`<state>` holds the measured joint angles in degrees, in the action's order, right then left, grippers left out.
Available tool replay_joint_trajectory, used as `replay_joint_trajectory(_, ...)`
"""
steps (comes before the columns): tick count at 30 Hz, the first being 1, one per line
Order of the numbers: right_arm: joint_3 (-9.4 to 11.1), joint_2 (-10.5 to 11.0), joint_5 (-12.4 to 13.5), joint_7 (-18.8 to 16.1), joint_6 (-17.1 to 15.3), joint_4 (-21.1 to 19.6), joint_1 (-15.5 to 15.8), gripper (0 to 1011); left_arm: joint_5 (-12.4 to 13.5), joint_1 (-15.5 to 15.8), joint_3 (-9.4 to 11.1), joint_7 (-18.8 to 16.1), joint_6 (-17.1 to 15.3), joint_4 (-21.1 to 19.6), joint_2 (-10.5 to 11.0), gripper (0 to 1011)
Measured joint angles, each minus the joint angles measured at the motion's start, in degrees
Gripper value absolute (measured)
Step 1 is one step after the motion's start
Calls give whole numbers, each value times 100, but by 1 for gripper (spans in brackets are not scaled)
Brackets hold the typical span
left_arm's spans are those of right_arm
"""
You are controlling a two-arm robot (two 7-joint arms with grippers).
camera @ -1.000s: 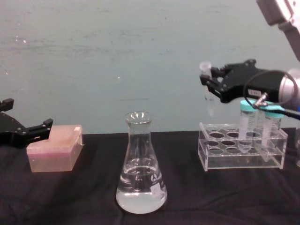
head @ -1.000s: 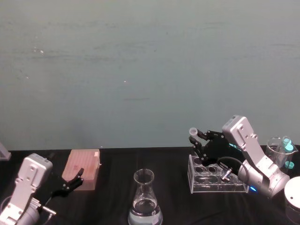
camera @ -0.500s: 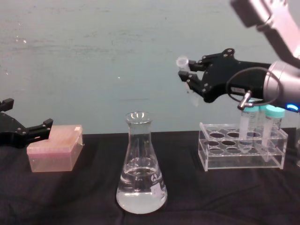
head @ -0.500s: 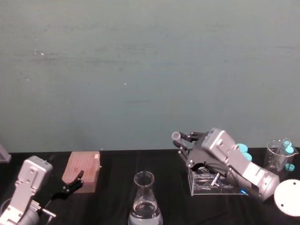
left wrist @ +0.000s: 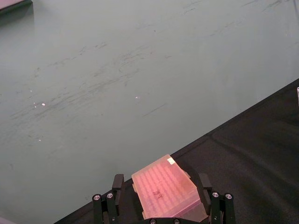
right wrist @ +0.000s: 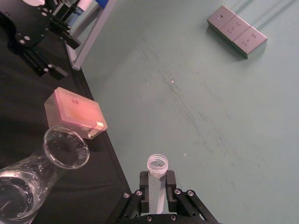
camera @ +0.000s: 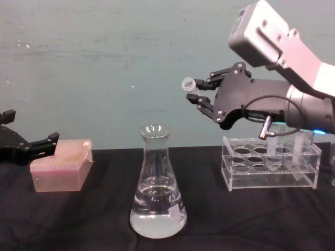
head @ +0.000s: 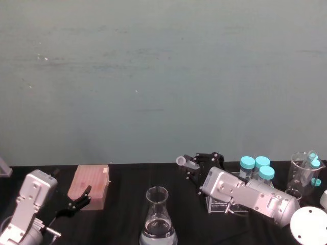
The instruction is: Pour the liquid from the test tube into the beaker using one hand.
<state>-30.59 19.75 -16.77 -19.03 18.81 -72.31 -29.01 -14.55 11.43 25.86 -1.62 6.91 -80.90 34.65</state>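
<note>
while aloft, slim clear uncapped test tube [camera: 191, 87]

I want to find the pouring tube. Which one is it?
From the tall glass flask, look up and right to the black right gripper, not the left gripper by the pink box. It is shut on a slim clear tube tilted toward the flask. Unlike the rack's tubes, it has no teal cap.
</note>
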Motion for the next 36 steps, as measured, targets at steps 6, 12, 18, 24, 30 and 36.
replay_joint_trajectory(6, -126, 34, -341, 138, 163, 12, -41, 209, 0, 0, 0, 0, 0, 0, 0, 1000)
replay_joint_trajectory(12, -240, 66, -711, 332, 292, 28, -79, 209, 0, 0, 0, 0, 0, 0, 0, 1000)
replay_joint_trajectory(18, -356, 100, -1028, 492, 404, 26, -105, 209, 0, 0, 0, 0, 0, 0, 0, 1000)
replay_joint_trajectory(24, -453, 124, -1205, 566, 493, -8, -115, 209, 0, 0, 0, 0, 0, 0, 0, 1000)
replay_joint_trajectory(30, -528, 151, -1351, 643, 564, -51, -115, 209, 0, 0, 0, 0, 0, 0, 0, 1000)
replay_joint_trajectory(36, -573, 185, -1505, 763, 618, -70, -118, 209, 0, 0, 0, 0, 0, 0, 0, 1000)
